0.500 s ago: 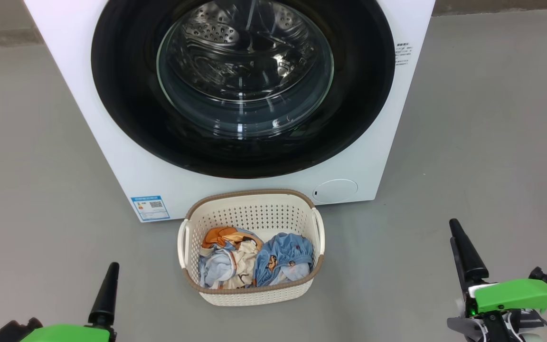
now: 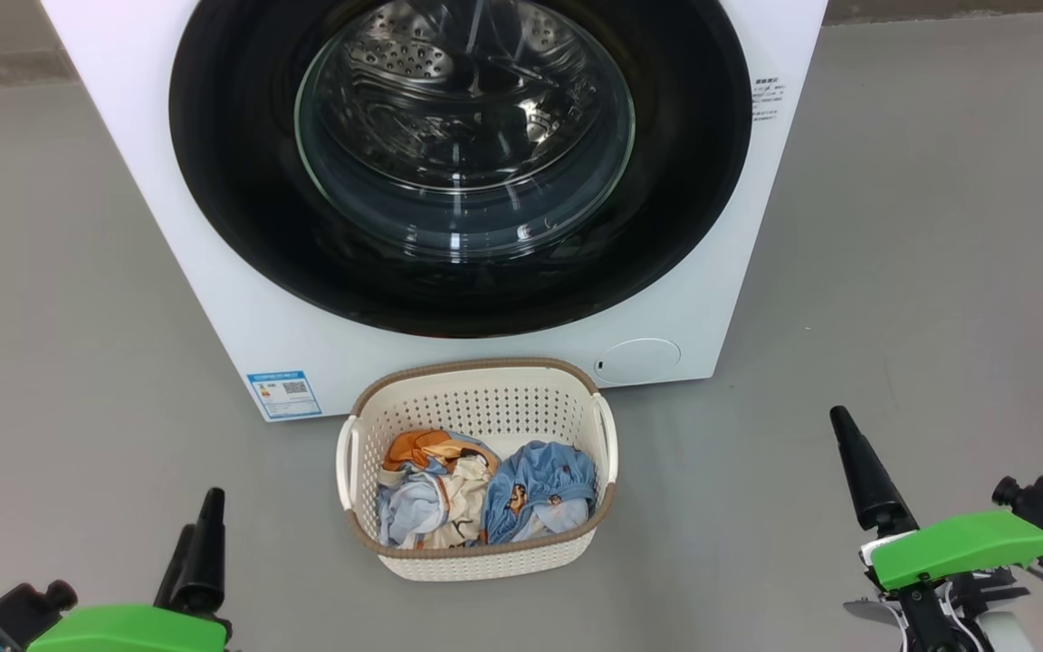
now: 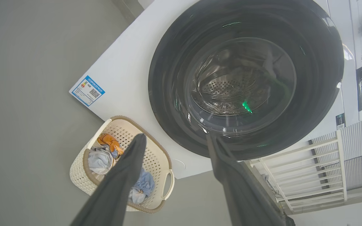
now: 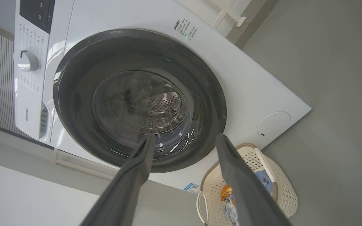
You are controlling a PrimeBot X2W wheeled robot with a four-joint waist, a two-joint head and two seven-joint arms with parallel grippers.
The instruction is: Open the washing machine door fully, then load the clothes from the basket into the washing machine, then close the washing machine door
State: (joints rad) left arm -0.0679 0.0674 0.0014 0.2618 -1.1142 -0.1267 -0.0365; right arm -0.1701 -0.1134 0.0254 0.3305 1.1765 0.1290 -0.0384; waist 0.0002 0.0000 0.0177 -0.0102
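The washing machine (image 2: 214, 308) stands ahead, white and boxy. Its glossy black washing machine door (image 2: 232, 181) lies shut against the front, and the steel drum shows through the glass bowl. The cream basket (image 2: 476, 367) sits on the floor right in front of the machine, holding light blue, cream and orange clothes (image 2: 535, 484). My left gripper (image 2: 200, 512) hovers low at the left of the basket, open and empty (image 3: 176, 136). My right gripper (image 2: 843, 426) hovers at the right, also open and empty (image 4: 185, 137). Both point toward the door from a distance.
A blue label sticker (image 2: 283, 393) and a round white hatch (image 2: 637, 360) mark the machine's lower front. Bare grey floor (image 2: 938, 272) spreads on both sides. A white rack (image 3: 309, 169) stands beside the machine, and a control knob (image 4: 26, 59) sits on its panel.
My right gripper has shifted a little left and up. The left gripper has turned slightly, so both its fingers show. The head camera has moved very slightly.
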